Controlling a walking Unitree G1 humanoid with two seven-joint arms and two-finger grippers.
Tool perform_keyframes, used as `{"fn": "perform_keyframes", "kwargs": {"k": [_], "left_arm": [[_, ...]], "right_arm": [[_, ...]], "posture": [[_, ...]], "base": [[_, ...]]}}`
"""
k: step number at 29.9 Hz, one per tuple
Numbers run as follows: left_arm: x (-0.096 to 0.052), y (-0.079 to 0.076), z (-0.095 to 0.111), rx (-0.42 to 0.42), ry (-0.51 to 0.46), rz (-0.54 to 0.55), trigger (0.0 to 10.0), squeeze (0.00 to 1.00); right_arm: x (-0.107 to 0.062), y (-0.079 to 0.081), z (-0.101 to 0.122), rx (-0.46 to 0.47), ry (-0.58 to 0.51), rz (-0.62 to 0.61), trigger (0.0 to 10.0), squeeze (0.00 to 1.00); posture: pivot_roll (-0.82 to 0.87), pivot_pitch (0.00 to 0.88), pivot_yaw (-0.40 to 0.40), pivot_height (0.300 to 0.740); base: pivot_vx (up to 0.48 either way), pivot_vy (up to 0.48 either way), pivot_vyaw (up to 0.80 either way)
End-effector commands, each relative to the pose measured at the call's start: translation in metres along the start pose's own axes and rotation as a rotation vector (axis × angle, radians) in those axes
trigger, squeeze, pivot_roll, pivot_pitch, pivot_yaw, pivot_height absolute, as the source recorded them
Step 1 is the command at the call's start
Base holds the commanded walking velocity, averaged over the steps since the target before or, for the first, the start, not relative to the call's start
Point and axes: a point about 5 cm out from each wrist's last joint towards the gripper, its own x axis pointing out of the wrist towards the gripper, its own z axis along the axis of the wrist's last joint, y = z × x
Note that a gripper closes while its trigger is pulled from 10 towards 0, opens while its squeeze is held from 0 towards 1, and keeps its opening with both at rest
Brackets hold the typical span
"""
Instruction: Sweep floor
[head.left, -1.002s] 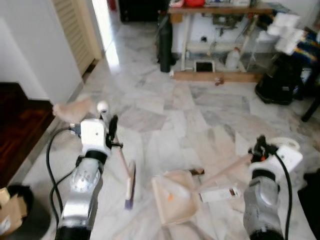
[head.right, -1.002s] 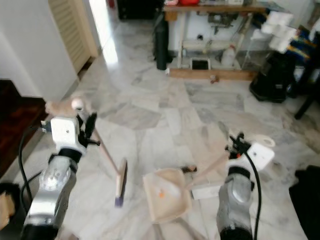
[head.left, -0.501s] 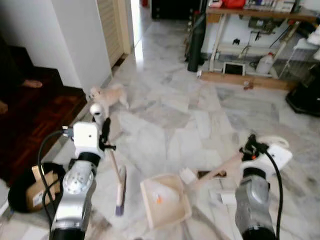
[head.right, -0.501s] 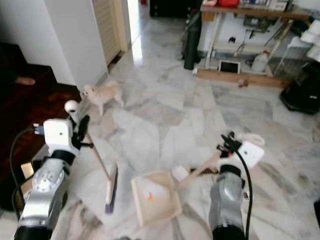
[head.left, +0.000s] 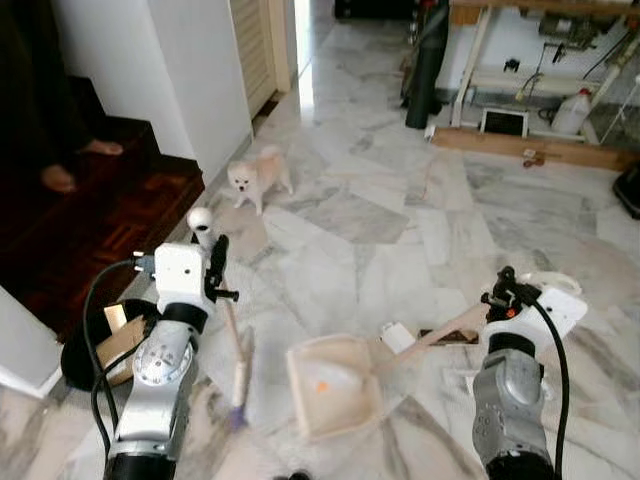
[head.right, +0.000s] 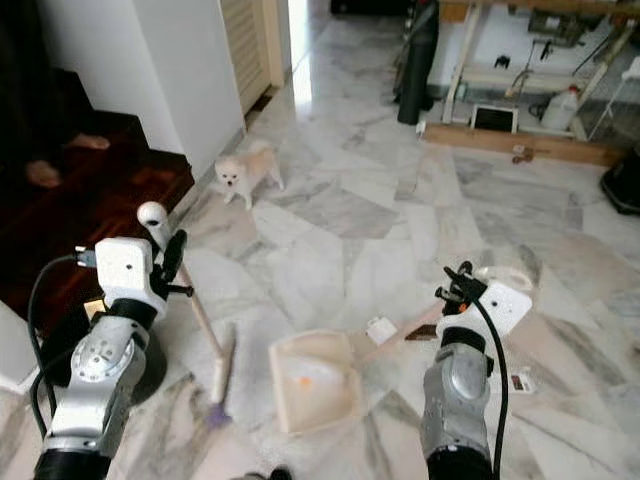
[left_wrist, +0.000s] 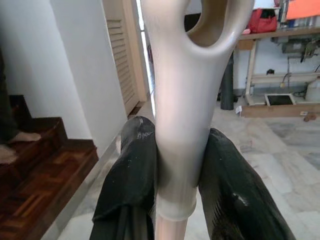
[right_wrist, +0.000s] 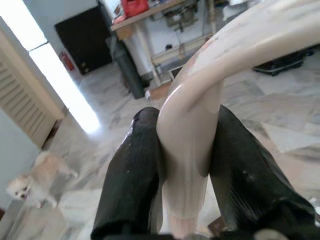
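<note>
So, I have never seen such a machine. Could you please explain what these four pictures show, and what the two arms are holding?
This is a walking humanoid robot sweeping a marble floor. The two wide pictures come from a stereo camera on its head, looking down at its own silver arms. The two close pictures come from cameras on its wrists, looking along the black fingers.

The left gripper is shut on the handle of a broom, whose head rests on the floor. The right gripper is shut on the long handle of a beige dustpan, which lies on the floor between the arms with a small orange bit in it.

Also on the floor: a white scrap by the dustpan handle and a small fluffy dog near the wooden steps, where a person's bare feet stand.
</note>
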Motion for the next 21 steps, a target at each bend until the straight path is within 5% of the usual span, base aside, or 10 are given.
{"fn": "perform_keyframes", "kwargs": {"k": [1, 21], "left_arm": [[0.0023, 0.0028, 0.0092, -0.001, -0.044, 0.007, 10.0, 0.0], [0.0024, 0.0026, 0.0086, -0.004, -0.037, 0.006, 10.0, 0.0]], "right_arm": [[0.0032, 0.0075, 0.0074, 0.011, -0.039, 0.02, 10.0, 0.0], [0.0037, 0.0078, 0.007, 0.001, -0.035, 0.024, 10.0, 0.0]], "posture": [[0.05, 0.059, 0.016, 0.74], [0.05, 0.06, 0.016, 0.74]], "base": [[0.0, 0.0, 0.0], [0.0, 0.0, 0.0]]}}
